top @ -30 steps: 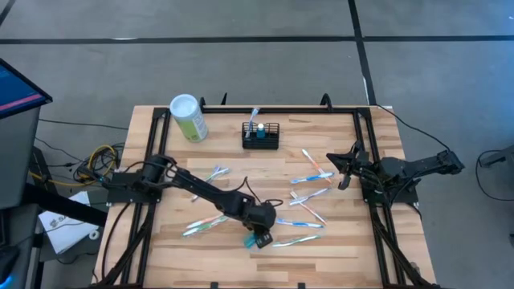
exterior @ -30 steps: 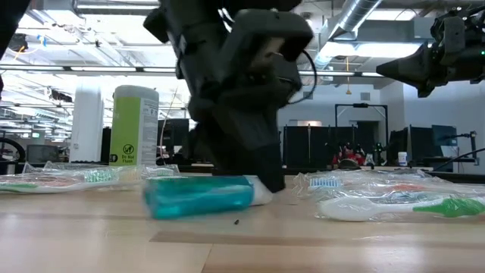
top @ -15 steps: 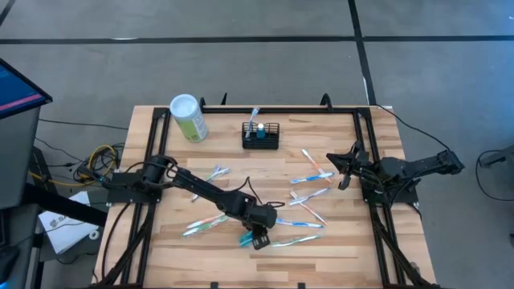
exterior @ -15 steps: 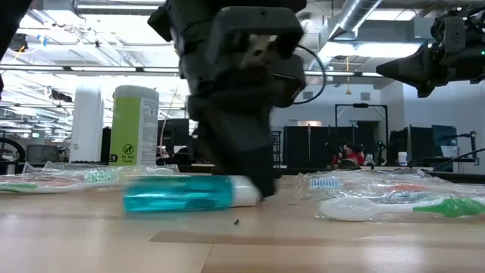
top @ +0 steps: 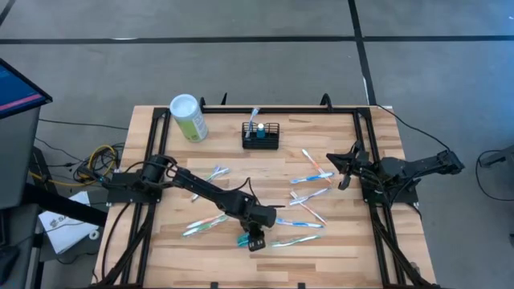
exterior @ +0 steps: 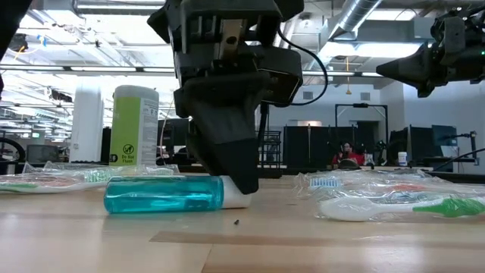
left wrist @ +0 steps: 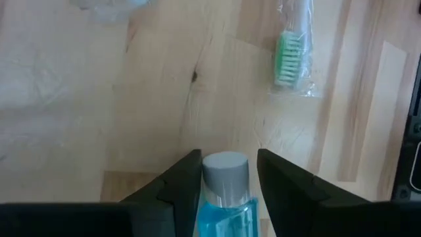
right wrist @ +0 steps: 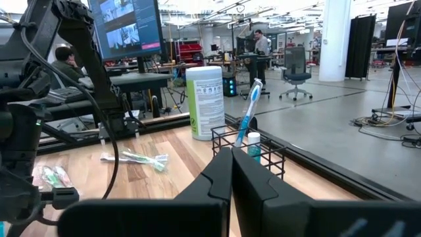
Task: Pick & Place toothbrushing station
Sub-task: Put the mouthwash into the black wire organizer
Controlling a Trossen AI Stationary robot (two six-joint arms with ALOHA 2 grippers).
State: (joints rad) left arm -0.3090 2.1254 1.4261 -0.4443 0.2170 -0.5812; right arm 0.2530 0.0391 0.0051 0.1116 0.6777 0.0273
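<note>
A wooden-slat surface [top: 233, 152] in a black frame is seen in a large open workroom with a grey floor. The toothbrushing station [top: 261, 136], a small black wire-mesh basket, is placed near the middle of the far edge, with a toothbrush and a small blue bottle held upright inside it. A pale-green cylinder [top: 188, 117] with a white lid is set by the far left corner. Wrapped toothbrushes [top: 308, 178] are scattered over the middle and right of the surface. Near the middle of the near edge, the left end effector [top: 255, 239] is lowered over a blue bottle [exterior: 163, 194] lying on its side; its fingers [left wrist: 181, 179] are parted on either side of the grey cap. The right end effector [top: 344, 170] is held closed and empty above the right edge.
</note>
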